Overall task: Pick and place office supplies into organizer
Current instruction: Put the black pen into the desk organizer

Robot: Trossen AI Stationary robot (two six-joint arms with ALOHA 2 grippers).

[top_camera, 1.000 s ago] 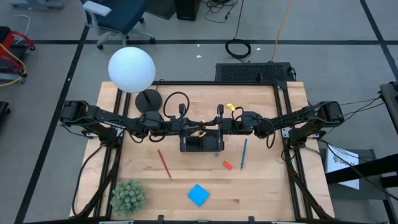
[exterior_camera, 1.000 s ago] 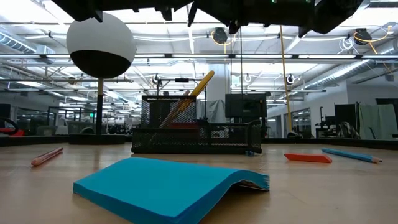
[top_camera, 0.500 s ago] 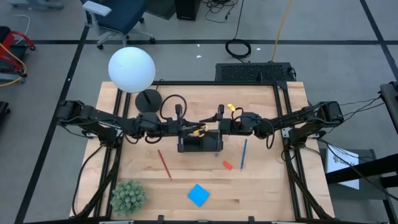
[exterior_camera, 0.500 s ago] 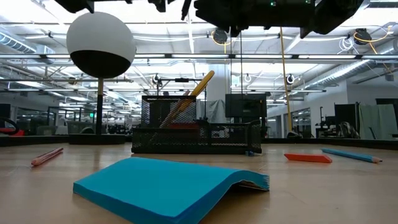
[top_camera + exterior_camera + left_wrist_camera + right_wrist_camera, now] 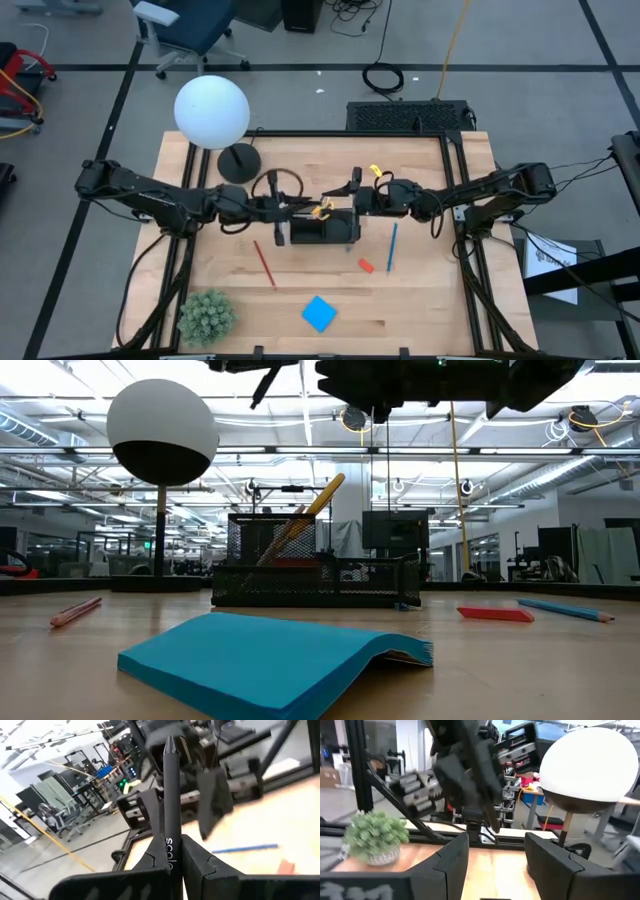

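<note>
The black mesh organizer (image 5: 322, 229) stands mid-table, with yellow-handled scissors (image 5: 321, 209) and a pencil (image 5: 318, 501) sticking up out of it. My left gripper (image 5: 284, 213) is just left of the organizer, above the table, shut on a black pen (image 5: 170, 795). My right gripper (image 5: 347, 190) hovers at the organizer's far right corner, open and empty (image 5: 492, 851). On the table lie a red pencil (image 5: 263, 262), a blue pencil (image 5: 391, 247), an orange-red eraser (image 5: 366, 265) and a blue note pad (image 5: 319, 313). My left gripper pinches the black pen's shaft (image 5: 170, 847) between its two fingers (image 5: 199, 862). The pen runs along the fingers, and its tapered tip (image 5: 169, 743) sticks out well past the fingertips. The pen is lifted clear of the table and the organizer.
A white globe lamp (image 5: 211, 110) with a round black base (image 5: 238, 162) stands at the far left. A green spiky plant (image 5: 206, 315) sits at the near left corner. In the low view the note pad (image 5: 270, 660) lies nearest, in front of the organizer (image 5: 315, 575).
My left gripper has drawn back from above the organizer toward the table's left edge, keeping the black pen in its hold.
</note>
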